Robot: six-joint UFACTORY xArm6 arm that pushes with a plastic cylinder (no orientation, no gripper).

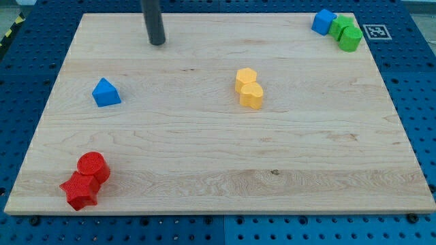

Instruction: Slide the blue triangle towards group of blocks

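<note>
Red cylinder [93, 166] and red star [80, 191] touching, bottom left. Blue triangle [105, 92] alone at left, untouched. My tip [157, 42] above-right of it, well apart; no claw fitted, bare rod. Yellow pair [249, 88] centre; blue cube [323, 21] and green blocks [347, 32] top right. Risk: off-centre push spins triangle, tip slips past; target group ambiguous

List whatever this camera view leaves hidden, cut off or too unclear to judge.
- Dark rod: its upper part is cut off by the view's top edge; my tip shows, up and right of the blue triangle block.
- Green blocks, top right: they overlap, so each one's shape is unclear.
- Red cylinder: partly covered by the red star-shaped block.
</note>
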